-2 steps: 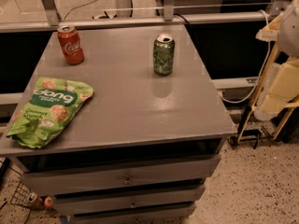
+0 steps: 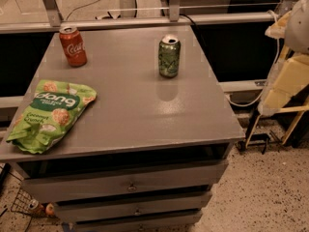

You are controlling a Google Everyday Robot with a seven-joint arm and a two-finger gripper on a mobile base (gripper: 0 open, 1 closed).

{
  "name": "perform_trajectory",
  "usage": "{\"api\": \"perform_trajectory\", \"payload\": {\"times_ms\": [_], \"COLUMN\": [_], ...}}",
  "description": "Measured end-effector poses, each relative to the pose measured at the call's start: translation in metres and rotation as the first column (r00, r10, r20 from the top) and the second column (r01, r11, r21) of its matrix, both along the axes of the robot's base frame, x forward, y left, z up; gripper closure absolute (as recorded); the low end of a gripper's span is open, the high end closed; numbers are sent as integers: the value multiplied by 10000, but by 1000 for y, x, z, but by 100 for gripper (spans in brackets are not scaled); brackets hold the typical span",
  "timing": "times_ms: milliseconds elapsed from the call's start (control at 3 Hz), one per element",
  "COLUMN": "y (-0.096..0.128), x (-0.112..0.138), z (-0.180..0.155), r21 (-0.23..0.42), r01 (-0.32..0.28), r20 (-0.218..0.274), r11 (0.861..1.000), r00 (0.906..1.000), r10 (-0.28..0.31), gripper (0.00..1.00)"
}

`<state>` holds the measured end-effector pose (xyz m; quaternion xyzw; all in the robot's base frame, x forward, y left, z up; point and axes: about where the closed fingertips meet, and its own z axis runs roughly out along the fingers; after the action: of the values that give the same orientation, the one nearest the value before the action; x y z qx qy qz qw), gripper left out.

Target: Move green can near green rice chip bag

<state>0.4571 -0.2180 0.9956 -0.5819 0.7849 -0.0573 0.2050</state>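
Nothing on the surface [image 2: 145, 115] appears to have moved since the earlier frame: both cans and the bag sit where they did; the gripper has shifted slightly.

The green can [image 2: 169, 57] stands upright near the far edge, somewhat toward the far right corner, with its silver top up and a faint reflection on the grey surface in front of it. The green rice chip bag [image 2: 50, 114] lies flat and crinkled at the near left corner, its "dang" lettering facing up, its lower end close to the left edge. Can and bag are well apart, with bare grey surface between them. A red Coca-Cola can [image 2: 73, 45] stands upright near the far left corner, beyond the bag.

The gripper [image 2: 285, 83] shows as a pale cream shape beyond the right edge of the surface, clear of it and touching nothing on it. Whether it is wide or narrow cannot be told.

Below the surface are drawer fronts [image 2: 128, 185].
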Motion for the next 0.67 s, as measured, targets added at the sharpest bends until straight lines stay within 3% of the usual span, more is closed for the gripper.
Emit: {"api": "perform_trajectory", "payload": {"times_ms": [333, 667], "y": [-15, -24], "x": [39, 100], "z": [-10, -31], "r21": [1126, 3228], "r01": [836, 1707], "r20": [201, 197], "r11": [9901, 9309], "r00": [9961, 9822], "r10": [-864, -1870], "gripper": [0, 0]}}
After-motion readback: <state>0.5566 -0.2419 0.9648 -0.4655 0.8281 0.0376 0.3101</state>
